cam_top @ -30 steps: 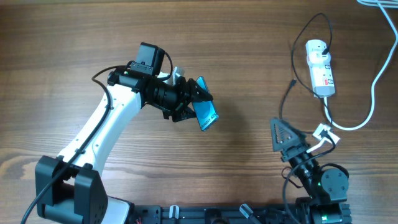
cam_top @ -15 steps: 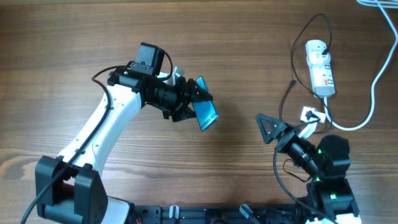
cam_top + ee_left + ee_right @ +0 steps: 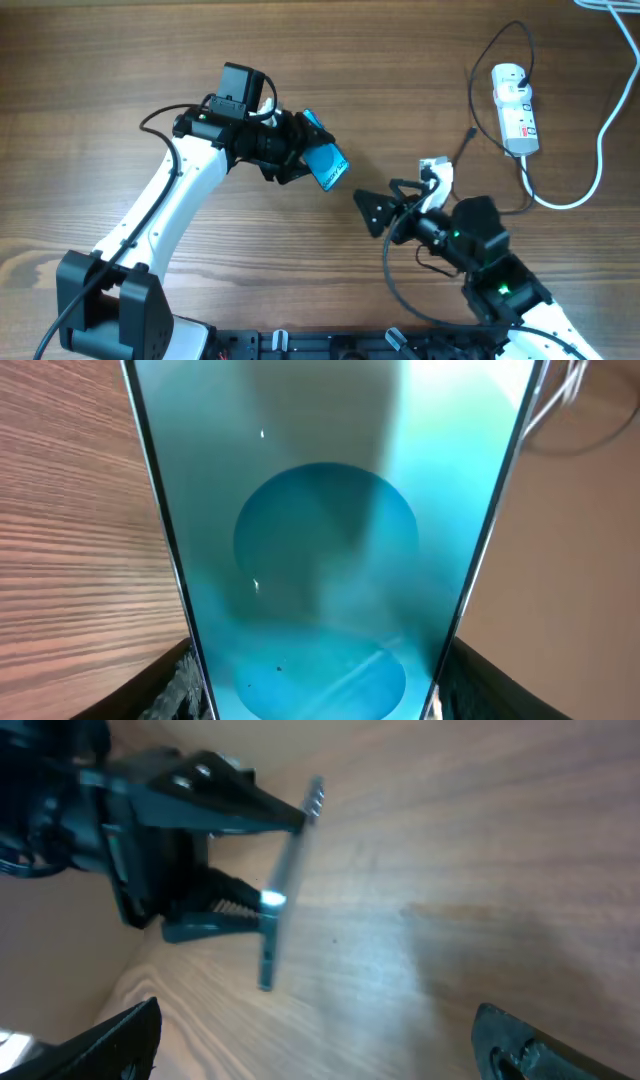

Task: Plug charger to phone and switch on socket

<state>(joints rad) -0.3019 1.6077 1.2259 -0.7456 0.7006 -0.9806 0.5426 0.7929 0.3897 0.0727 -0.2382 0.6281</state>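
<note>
My left hand [image 3: 312, 158] is clamped on the phone [image 3: 326, 166], one finger on each long edge, with the cyan screen tilted up and to the right, left of the tabletop's [image 3: 120, 60] middle. In the left wrist view the screen fills about half the picture, with the dark fingers only just showing at the two bottom corners and wood grain down the left side. The right wrist view shows the phone edge-on as a thin strip between the black fingers. I cannot tell from there whether its lower end touches the wood.

My right hand [image 3: 368, 212] is spread wide with nothing between its fingers. It sits low and right of centre, pointing left toward the phone, well apart from it.

The socket [image 3: 515, 123] lies flat near the upper right corner, with its grey end nearest me. The charger [image 3: 472, 78] loops out from the socket's far end and swings round to its left. The small plug tip lies on the wood between the socket and my right arm, touched by neither hand. A thicker white-grey cord [image 3: 604, 135] curves along the right edge.
</note>
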